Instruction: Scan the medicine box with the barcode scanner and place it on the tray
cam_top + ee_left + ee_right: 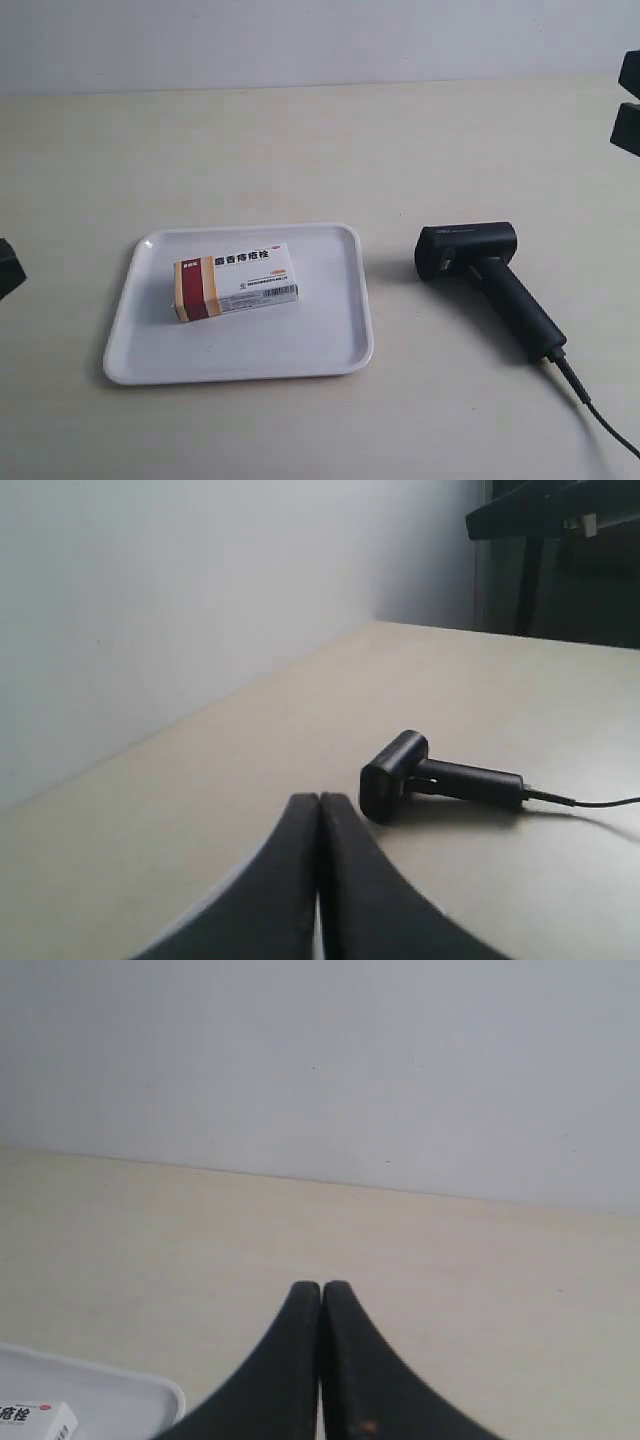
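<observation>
The medicine box (236,281) lies flat inside the white tray (330,340), left of the tray's middle, its dark red and orange band toward the view's left. The black barcode scanner (487,272) lies on its side on the table to the right of the tray, cable trailing to the lower right. My left gripper (319,802) is shut with nothing in it; the scanner (430,777) lies on the table well beyond its tips. My right gripper (321,1288) is shut and empty, with a corner of the tray (150,1388) and the box (40,1422) off to one side.
The scanner's cable (600,415) runs off the table's lower right in the exterior view. Dark parts of the arms show at the left edge (8,268) and the upper right edge (628,100). A pale wall stands behind the table. Dark furniture (560,540) stands beyond the table's end.
</observation>
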